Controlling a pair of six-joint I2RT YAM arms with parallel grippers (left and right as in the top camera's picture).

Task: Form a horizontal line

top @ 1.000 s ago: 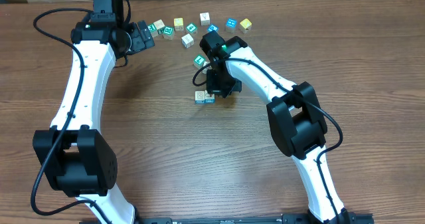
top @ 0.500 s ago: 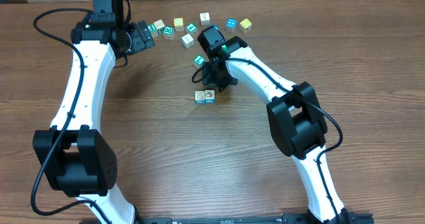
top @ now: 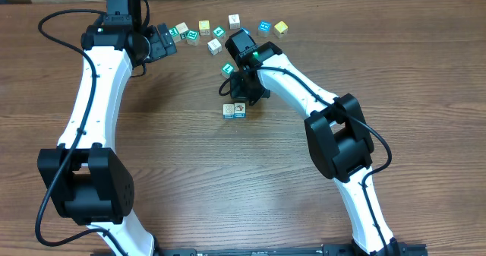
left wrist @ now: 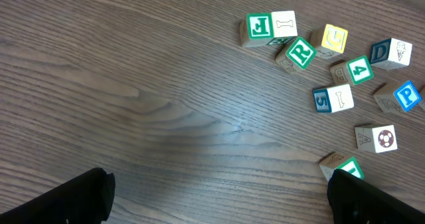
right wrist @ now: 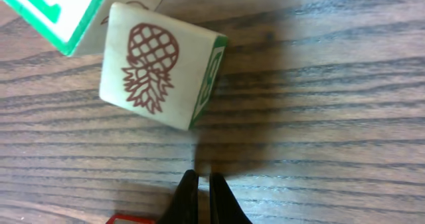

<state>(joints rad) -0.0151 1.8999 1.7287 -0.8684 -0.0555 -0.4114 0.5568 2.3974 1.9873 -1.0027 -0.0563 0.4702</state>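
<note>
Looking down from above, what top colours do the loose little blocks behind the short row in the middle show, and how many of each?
Green tops: 4
White or cream tops: 3
Blue tops: 2
Yellow tops: 2
Total: 11, counting only what shows from above

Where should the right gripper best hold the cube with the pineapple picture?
Probably from above: grip the pineapple cube on its green side face and the one opposite, jaws turned to match its skew. Its far edge lies close to the green-lettered cube, so that side is crowded. The right gripper is shut; open it first.
</note>
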